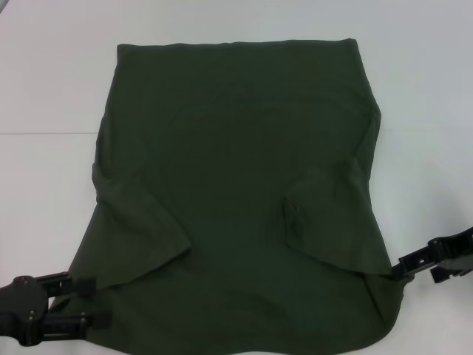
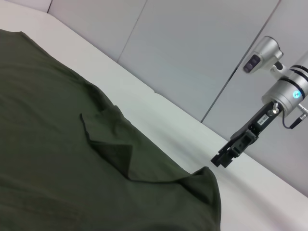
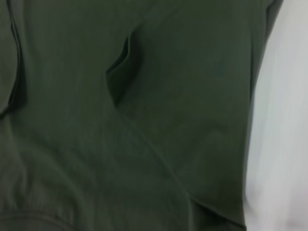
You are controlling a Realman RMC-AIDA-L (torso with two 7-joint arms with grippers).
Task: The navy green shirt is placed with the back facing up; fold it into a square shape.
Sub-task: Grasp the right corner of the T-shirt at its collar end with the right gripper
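The navy green shirt point(image 1: 236, 185) lies spread flat on the white table point(image 1: 44, 89), both short sleeves folded inward over its body. My left gripper point(image 1: 87, 302) hovers over the shirt's near left corner, open. My right gripper point(image 1: 401, 269) hovers just off the shirt's near right corner, which is slightly raised and creased point(image 2: 208, 173). In the left wrist view the right gripper point(image 2: 222, 159) hangs just beyond that raised corner. The right wrist view is filled by the shirt point(image 3: 125, 125) with a sleeve fold.
Bare white table surrounds the shirt on the left, right point(image 1: 436, 111) and far sides. A grey wall panel point(image 2: 192, 48) rises behind the table's right edge.
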